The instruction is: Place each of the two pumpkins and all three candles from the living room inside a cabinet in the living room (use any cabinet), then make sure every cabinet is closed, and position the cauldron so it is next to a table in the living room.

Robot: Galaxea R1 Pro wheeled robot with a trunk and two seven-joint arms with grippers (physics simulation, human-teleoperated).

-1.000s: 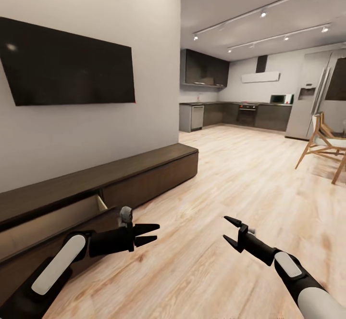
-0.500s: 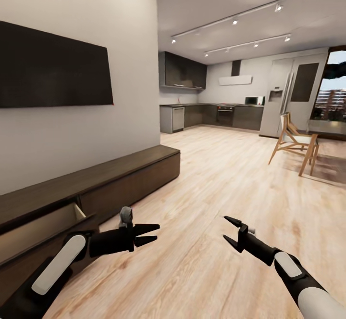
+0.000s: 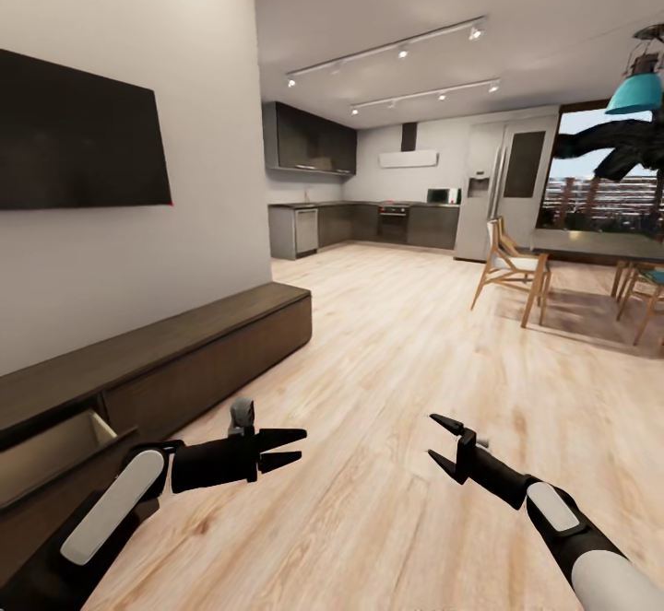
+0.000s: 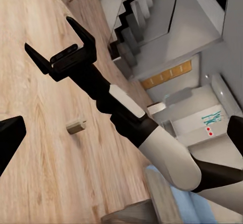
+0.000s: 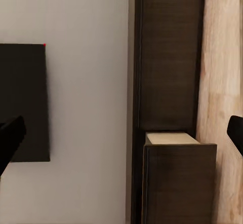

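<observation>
The long, low dark-brown cabinet (image 3: 194, 339) runs along the left wall, and one drawer (image 3: 55, 445) at its near end stands pulled out, showing a pale beige inside. The right wrist view shows the same cabinet (image 5: 169, 57) and its open drawer (image 5: 177, 183). My left gripper (image 3: 300, 445) hangs open and empty over the floor just beside the cabinet. My right gripper (image 3: 432, 438) is open and empty too, held over bare floor; it also appears in the left wrist view (image 4: 48, 34). A small tan lump (image 4: 76, 126) lies on the floor beyond my right arm, too small to identify. Pumpkins and cauldron are out of view.
A black TV (image 3: 74, 146) hangs above the cabinet. Wooden chairs (image 3: 509, 270) and a dining table (image 3: 599, 247) stand at the right, with a kitchen (image 3: 369, 224) at the far end. Wide wood floor (image 3: 397, 362) lies ahead. Stairs (image 4: 126, 26) appear in the left wrist view.
The whole view has swung to the right: cabinet and TV slid left, and the dining table, window and teal lamp came into sight. Both arms keep the same pose, grippers open.
</observation>
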